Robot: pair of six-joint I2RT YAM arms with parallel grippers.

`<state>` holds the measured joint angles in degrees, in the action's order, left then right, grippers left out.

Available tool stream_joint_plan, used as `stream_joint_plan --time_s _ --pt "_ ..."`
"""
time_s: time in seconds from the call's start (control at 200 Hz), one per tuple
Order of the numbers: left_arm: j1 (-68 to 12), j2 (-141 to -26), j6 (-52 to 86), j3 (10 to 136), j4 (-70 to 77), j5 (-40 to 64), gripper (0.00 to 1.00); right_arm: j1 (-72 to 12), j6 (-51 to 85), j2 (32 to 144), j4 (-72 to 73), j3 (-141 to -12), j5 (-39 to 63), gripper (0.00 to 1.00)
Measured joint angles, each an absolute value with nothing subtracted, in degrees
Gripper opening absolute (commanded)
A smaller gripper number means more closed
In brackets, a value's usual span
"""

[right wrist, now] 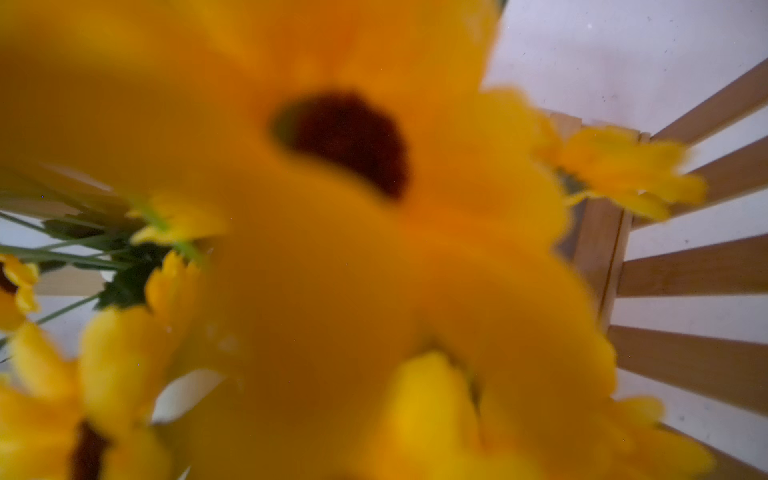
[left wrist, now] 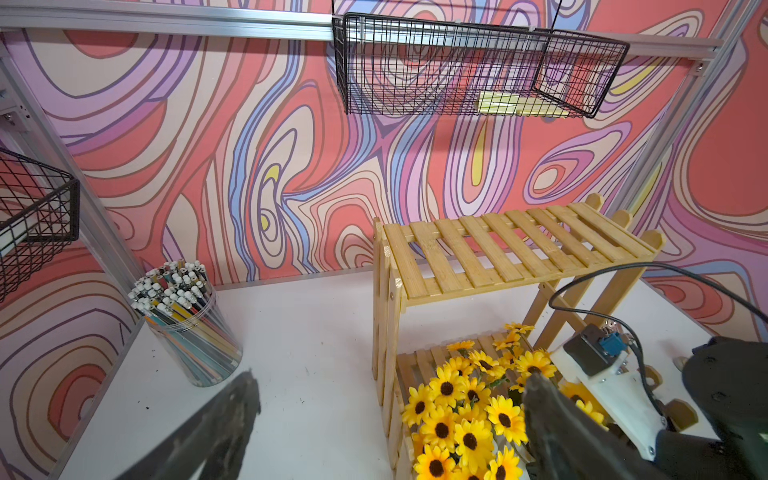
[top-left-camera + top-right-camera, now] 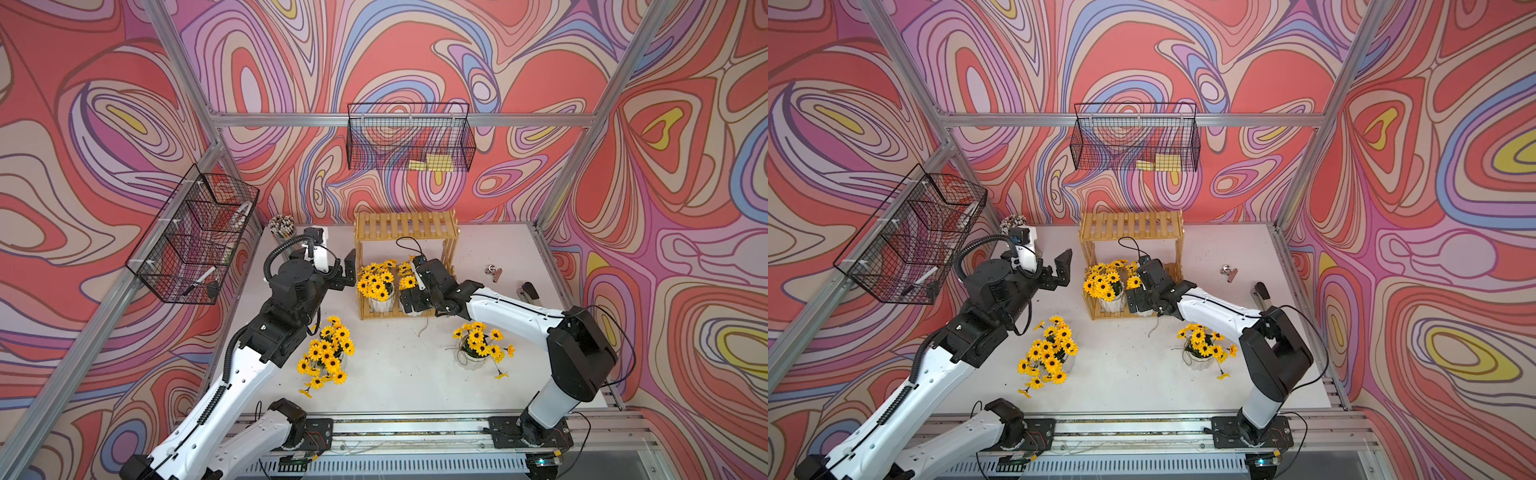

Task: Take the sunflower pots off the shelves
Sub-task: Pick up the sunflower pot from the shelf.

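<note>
Status: about half done, by my read. Two sunflower pots are off the shelves and standing on the table: one well behind the left claw by that arm's wrist, one behind the right claw beside its forearm. The top tier is bare. Two pots are left, both on the lower tier, side by side with their blooms touching. Your right claw is spread as wide as it goes and sits low over the pot on its side. Its wrist view is only blurred petals, so I can't tell if the pads touch the pot. The left claw is also wide and holds nothing. The other pot is to the right of its tips and well below, with the rack's side frame between them, so I'd take that one from the front, not sideways. Edges to mind: the top tier sits above and beyond the right claw, the crossed side braces are just outboard of it, and the neighbour's flowers are just inboard. Pull back towards the base before you lift. The bare table behind both claws, between the two placed pots, is your drop zone. The binder clip and stapler are well outboard of the right claw. The pencil cup is outboard of the left claw, by the back wall.
</note>
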<state>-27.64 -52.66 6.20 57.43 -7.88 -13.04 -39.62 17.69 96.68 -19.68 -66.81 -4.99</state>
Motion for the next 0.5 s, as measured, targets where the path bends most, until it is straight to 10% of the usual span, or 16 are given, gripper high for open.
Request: stream_joint_plan --time_s 0.501 --pt "-27.38 -52.14 6.17 57.19 -7.88 -12.82 1.00 -39.57 16.60 100.12 -18.83 -68.36 -6.15 0.98"
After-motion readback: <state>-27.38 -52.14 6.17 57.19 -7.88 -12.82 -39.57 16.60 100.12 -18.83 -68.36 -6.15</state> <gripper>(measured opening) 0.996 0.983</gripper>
